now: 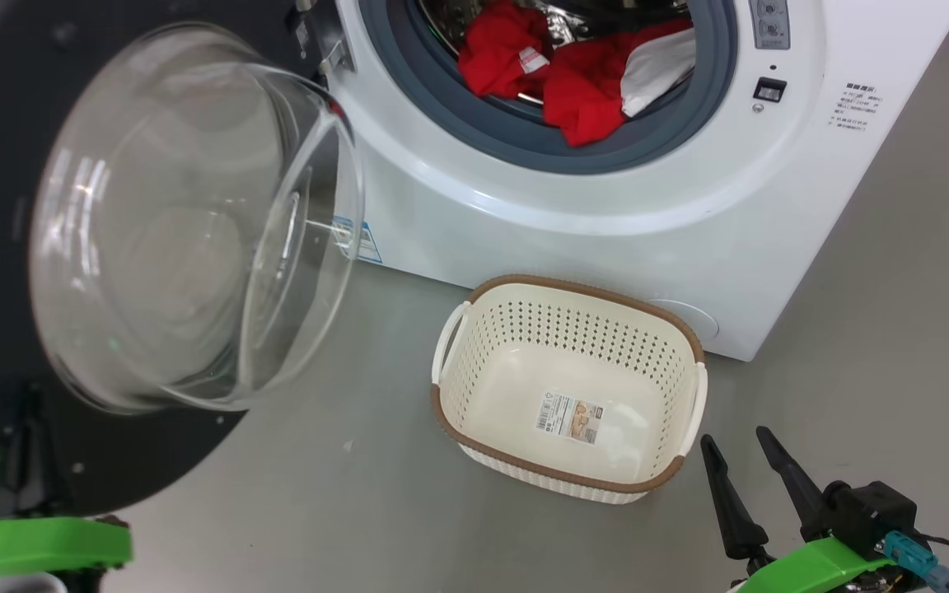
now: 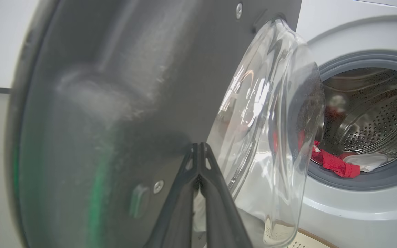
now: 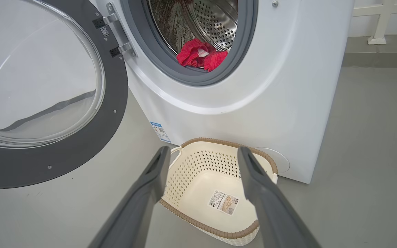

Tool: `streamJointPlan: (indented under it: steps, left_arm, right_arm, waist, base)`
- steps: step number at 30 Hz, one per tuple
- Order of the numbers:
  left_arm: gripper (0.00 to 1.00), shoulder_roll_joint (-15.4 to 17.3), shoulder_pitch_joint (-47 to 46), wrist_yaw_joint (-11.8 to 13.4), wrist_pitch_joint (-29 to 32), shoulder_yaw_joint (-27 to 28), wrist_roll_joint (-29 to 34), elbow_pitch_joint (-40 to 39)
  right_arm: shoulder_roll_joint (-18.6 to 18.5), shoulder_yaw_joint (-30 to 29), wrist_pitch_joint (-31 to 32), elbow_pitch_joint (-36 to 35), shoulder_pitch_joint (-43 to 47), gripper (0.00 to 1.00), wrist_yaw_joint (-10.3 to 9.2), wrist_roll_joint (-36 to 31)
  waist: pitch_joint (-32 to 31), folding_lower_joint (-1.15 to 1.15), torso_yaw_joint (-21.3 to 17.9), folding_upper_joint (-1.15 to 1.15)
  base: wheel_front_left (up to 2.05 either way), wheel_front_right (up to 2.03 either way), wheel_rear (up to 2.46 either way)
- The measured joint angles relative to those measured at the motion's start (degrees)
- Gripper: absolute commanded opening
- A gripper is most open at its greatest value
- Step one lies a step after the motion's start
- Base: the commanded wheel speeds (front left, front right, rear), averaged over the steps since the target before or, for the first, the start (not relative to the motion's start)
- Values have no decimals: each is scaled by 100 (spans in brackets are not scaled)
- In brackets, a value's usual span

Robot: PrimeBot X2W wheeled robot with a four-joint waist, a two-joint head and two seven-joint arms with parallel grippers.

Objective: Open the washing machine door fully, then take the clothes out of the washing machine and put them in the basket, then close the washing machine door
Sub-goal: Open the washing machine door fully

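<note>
The washing machine door (image 1: 145, 461) stands swung open at the left, its clear glass bowl (image 1: 194, 222) bulging toward me. The white washing machine (image 1: 573, 239) has red clothes (image 1: 582, 91) and a white cloth piece (image 1: 656, 70) lying at the drum mouth. The cream basket (image 1: 561, 284) sits empty on the floor in front of the machine. My left gripper (image 2: 198, 145) is shut with nothing in it, its tips close against the door's dark inner face (image 2: 115, 103). My right gripper (image 3: 203, 150) hangs open beside the basket (image 3: 215, 141), at its near right in the head view (image 1: 736, 442).
Grey floor (image 1: 870, 346) lies open right of the machine and in front of the basket. The open door takes up the left side. A white wall and a white frame leg (image 3: 377, 38) stand behind the machine's right side.
</note>
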Motion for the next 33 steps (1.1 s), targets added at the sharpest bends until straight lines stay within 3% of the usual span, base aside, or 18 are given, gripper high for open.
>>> streamJointPlan:
  steps: [15,33]
  left_arm:
    - [0,409,-854,0,-1,849,-45,958]
    - [0,1053,-1663,0,-3,1599,743,1942]
  right_arm:
    - [-18,-10,0,-9,-269,100,0,-197]
    - [-41,8,0,-32,-432,100,0,-270]
  waist:
    - [340,0,-122,0]
    - [727,0,-328,0]
  base:
    - [0,0,0]
    - [0,0,0]
